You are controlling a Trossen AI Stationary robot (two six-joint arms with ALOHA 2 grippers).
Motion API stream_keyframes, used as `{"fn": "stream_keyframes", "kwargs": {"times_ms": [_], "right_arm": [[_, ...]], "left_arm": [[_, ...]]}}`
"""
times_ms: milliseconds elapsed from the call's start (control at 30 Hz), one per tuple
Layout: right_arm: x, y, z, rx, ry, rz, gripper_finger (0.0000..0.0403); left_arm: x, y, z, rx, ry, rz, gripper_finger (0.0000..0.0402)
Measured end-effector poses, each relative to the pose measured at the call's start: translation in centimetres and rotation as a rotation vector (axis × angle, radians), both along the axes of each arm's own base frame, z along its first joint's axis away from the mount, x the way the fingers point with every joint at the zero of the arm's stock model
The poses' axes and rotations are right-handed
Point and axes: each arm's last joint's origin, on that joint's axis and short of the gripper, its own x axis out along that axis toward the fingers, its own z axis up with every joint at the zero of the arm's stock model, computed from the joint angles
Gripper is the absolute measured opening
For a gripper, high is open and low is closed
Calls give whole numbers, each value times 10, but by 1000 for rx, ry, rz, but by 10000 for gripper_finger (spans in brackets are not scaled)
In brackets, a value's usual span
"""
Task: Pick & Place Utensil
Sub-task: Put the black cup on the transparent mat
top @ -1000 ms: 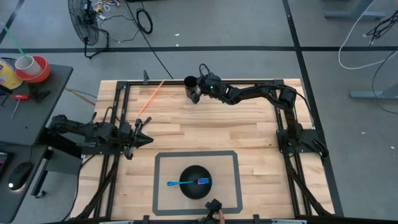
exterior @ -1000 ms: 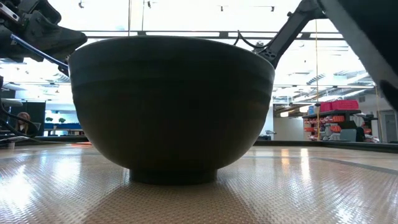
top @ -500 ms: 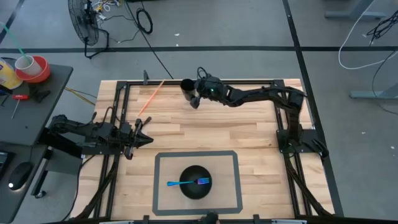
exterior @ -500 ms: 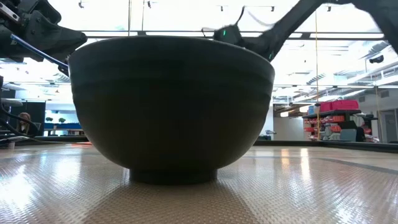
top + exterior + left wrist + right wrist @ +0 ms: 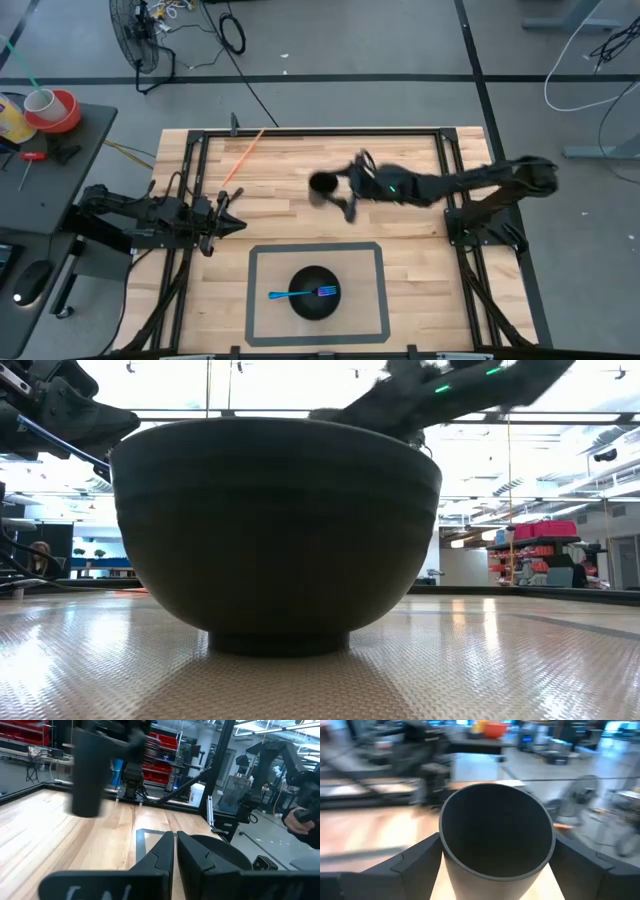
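Observation:
A black cup is in my right gripper over the middle of the table. The right wrist view looks into its open mouth. The cup also shows in the left wrist view, upright. A black bowl stands inside a grey taped rectangle near the front edge. A blue fork lies across the bowl's rim. My left gripper is shut and empty at the table's left. My right gripper pinches the cup between its two fingers, one on each side of the outer wall below the rim. The fingers come from the table's right side. The cup stands upright, and in the left wrist view it looks clear of the table.
An orange stick-like utensil lies at the far left of the table. Black frame rails run along the left and right sides. The bowl fills the low view; the right arm passes above it.
My right gripper has swung from the table's far edge toward the middle and the near side, carrying the black cup with it. The cup has left its place at the far edge and stays upright. The arm is blurred by the motion.

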Motion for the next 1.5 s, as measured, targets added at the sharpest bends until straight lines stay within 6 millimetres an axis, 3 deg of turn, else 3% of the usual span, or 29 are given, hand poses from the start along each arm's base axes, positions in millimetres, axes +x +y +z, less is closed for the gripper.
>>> {"fn": "stream_keyframes", "kwargs": {"times_ms": [300,633,1033,1500], "right_arm": [[-64,62,-12,77,103,178,330],[-103,90,-48,62,168,274,330],[-124,98,-78,44,150,325,331],[-121,100,-87,-22,171,336,332]], "left_arm": [[0,0,0,0,1,0,26],[0,0,0,0,2,0,25],[0,0,0,0,0,0,25],[0,0,0,0,0,0,25]]}}
